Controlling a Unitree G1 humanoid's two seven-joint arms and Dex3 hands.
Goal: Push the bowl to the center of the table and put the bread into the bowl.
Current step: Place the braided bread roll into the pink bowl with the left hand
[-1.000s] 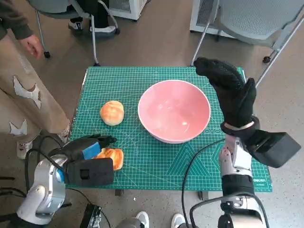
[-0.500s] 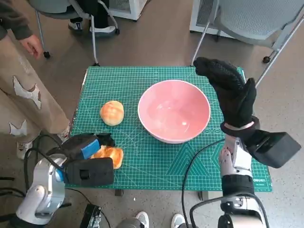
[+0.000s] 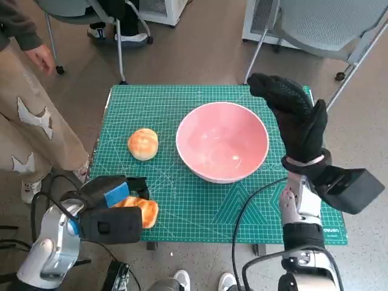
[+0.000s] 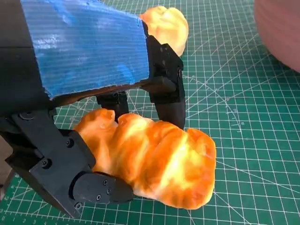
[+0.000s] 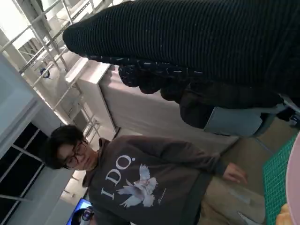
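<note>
The pink bowl [image 3: 222, 140] stands on the green mat [image 3: 163, 106], a little right of the middle; its edge [image 4: 281, 28] also shows in the left wrist view. A long golden bread [image 3: 139, 210] lies at the mat's front left corner. My left hand [image 3: 112, 195] grips it: the fingers [image 4: 168, 96] sit on its far side and the thumb under its near end, around the bread [image 4: 159, 161]. A round bun [image 3: 143, 143] [image 4: 165, 26] lies just beyond. My gloved right hand [image 3: 295, 118] [image 5: 211, 51] stands upright with fingers held together, beside the bowl's right rim and holding nothing.
A person [image 3: 27, 115] stands close to the table's left edge and shows in a grey hoodie [image 5: 140, 180] in the right wrist view. Chair legs [image 3: 118, 48] and a grey chair [image 3: 330, 27] stand behind the table. Cables hang by the front edge.
My left hand has drawn back toward the table's front edge and closed round the long bread, which shifted slightly with it. The bowl, the bun and the right hand have not moved.
</note>
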